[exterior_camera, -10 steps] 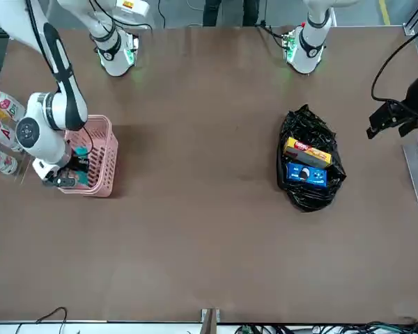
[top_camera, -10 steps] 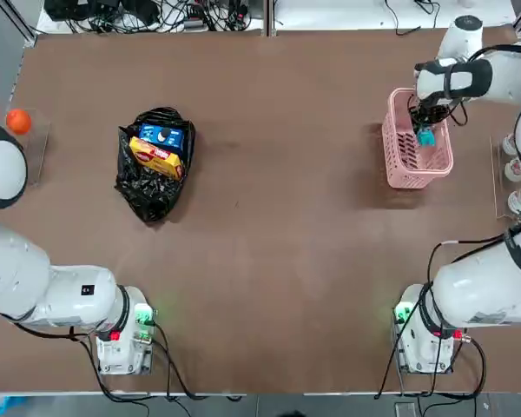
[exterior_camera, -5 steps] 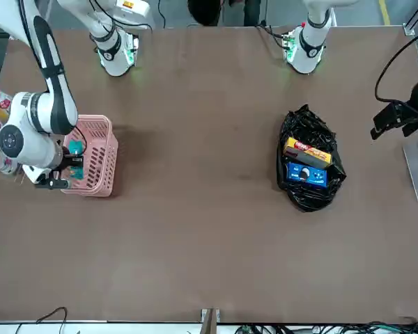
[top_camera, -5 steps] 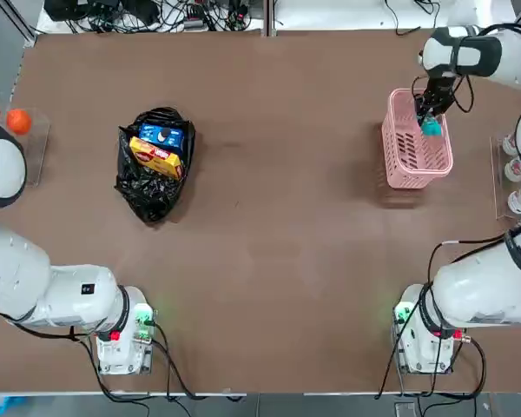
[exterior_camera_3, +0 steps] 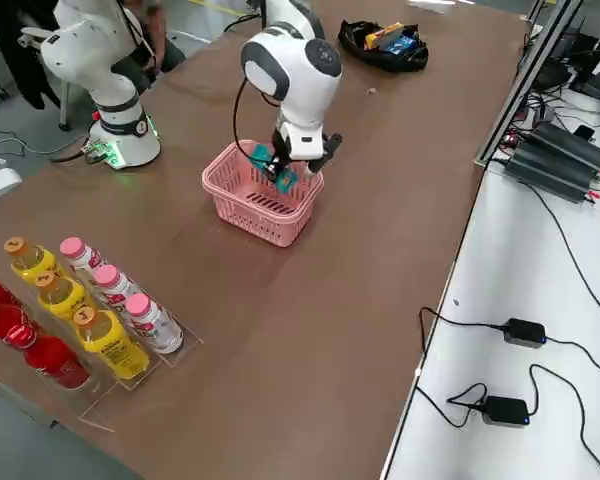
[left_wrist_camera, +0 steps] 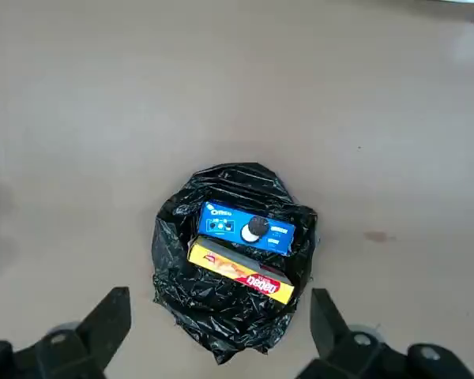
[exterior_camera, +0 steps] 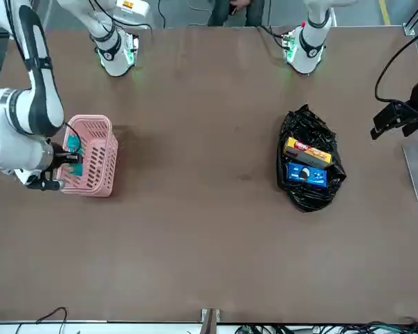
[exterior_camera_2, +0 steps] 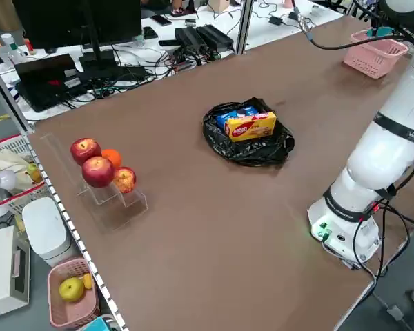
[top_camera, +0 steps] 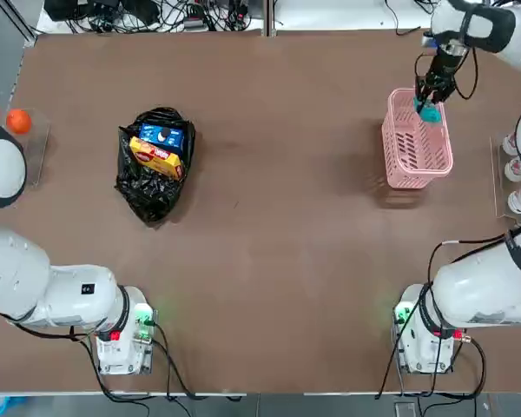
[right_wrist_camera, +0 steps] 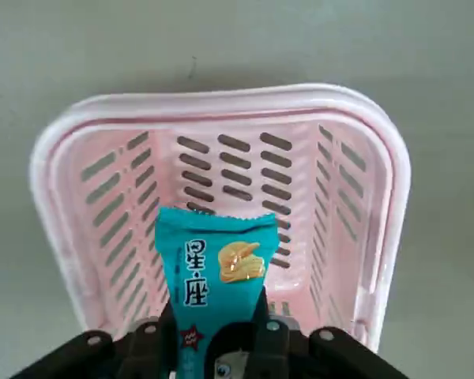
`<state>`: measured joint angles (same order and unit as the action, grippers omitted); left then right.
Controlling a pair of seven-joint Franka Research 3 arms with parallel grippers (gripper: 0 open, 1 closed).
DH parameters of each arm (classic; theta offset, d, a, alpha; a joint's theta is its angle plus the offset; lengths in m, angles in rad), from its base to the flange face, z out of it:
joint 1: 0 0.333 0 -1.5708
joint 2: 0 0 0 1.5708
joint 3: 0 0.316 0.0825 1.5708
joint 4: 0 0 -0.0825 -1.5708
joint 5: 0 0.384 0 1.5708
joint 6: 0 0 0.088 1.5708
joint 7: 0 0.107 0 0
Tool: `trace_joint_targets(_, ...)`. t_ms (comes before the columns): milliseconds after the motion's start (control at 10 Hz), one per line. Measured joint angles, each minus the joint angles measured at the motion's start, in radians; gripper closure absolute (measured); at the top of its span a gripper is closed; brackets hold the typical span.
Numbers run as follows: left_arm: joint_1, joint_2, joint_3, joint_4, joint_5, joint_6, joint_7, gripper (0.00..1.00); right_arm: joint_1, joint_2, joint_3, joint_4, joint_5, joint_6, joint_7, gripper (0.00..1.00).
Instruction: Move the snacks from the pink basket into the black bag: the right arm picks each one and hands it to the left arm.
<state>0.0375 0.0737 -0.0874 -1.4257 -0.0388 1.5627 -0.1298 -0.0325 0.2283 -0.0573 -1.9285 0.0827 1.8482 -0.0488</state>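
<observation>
Teal snack packet (right_wrist_camera: 213, 288) — slim, glossy foil with a crimped top edge — is clamped across its middle in the right gripper (top_camera: 431, 97), hanging above the far end of the pink basket (top_camera: 415, 143). Basket is rigid pink plastic, rectangular, slotted lattice walls, nothing else inside it in the right wrist view.

Versus a second ago: right gripper was down inside the basket with the packet; now it has lifted clear of the rim and shifted toward the basket's far end. Basket hasn't moved.

Black bag (top_camera: 152, 165), well apart from the basket across the brown table (top_camera: 278, 217), is thin wrinkled shiny plastic, mouth open. Blue packet (top_camera: 162, 136) and yellow packet (top_camera: 155, 156) lie in it side by side, touching, same as before.

Left gripper (exterior_camera: 397, 120) hangs above the table beyond the bag, on the side away from the basket, fingers (left_wrist_camera: 103, 324) spread wide, holding nothing, unchanged.
</observation>
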Motion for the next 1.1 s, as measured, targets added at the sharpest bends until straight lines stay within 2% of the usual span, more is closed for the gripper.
trace_joint_targets(200,0.000,0.000,0.000,0.000,0.000,0.000,0.000,0.00,0.000,0.000,0.000,0.031,0.074,-0.070,0.016,0.65)
trace_joint_targets(400,0.000,0.000,-0.001,0.000,0.000,-0.001,0.000,0.00,0.005,0.000,0.001,0.076,0.155,-0.152,0.106,0.65)
trace_joint_targets(700,-0.001,0.000,-0.002,0.000,-0.005,-0.002,0.000,0.00,0.063,0.000,0.008,0.087,0.283,-0.169,0.300,0.65)
trace_joint_targets(1100,0.046,0.003,0.000,-0.007,-0.092,-0.008,-0.050,0.00,0.137,0.000,0.010,0.134,0.445,-0.190,0.642,0.65)
